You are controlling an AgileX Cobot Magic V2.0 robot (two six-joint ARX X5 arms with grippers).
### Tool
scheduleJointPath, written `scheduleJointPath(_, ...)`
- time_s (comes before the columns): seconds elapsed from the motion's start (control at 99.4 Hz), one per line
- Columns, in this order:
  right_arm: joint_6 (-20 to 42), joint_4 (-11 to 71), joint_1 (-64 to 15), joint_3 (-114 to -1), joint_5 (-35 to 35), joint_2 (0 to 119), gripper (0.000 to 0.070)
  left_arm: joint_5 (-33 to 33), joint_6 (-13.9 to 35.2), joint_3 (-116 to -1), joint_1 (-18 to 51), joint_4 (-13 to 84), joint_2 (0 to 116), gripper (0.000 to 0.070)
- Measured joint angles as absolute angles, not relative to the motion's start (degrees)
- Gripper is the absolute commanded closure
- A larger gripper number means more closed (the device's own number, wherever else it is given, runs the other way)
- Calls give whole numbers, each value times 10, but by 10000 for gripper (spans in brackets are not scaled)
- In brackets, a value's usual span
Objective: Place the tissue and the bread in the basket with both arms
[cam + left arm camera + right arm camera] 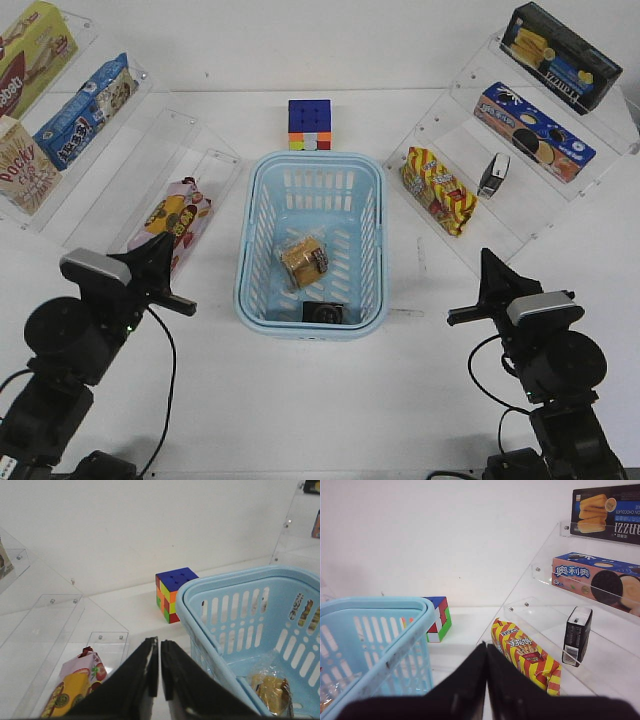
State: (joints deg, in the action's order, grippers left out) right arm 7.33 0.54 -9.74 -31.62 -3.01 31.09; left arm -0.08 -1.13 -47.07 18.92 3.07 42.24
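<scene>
The light blue basket (315, 158) stands at the table's middle. The wrapped golden-brown bread (305, 258) lies on its floor. A black tissue pack (325, 313) lies inside by the near wall. A second tissue pack (494, 175) stands on the right clear shelf and shows in the right wrist view (577, 635). My left gripper (170, 245) hovers left of the basket, shut and empty, its tips (160, 642) nearly touching. My right gripper (487, 257) hovers right of the basket, shut and empty, and shows in the right wrist view (486, 647). The bread also shows in the left wrist view (272, 692).
A colour cube (309, 124) sits just behind the basket. Clear stepped shelves flank it: snack boxes and a pink snack bag (178, 222) on the left, and cookie boxes and a red-and-yellow bag (438, 190) on the right.
</scene>
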Motion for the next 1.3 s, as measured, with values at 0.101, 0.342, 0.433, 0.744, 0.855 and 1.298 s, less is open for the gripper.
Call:
scheduleJointPath(0.101, 73, 5, -97, -316, -30, 311, 700, -1, 11, -414, 189, 23, 401, 699)
scheduleJointPath(0.342, 73, 5, -97, -316, -30, 311, 700, -1, 24, -412, 189, 92, 380, 699)
scheduleJointPath(0.433, 73, 5, -97, -316, -30, 311, 700, -1, 23, -412, 189, 79, 376, 700)
scheduleJointPath(0.744, 73, 5, -97, -316, -30, 311, 700, -93, 14, -370, 138, 12, 326, 699)
scheduleJointPath(0.855, 73, 5, -97, -316, -30, 311, 700, -88, 14, -272, 92, -67, 263, 699)
scheduleJointPath(1.298, 73, 5, -97, -316, -30, 311, 700, -13, 41, -20, 20, -33, 18, 700)
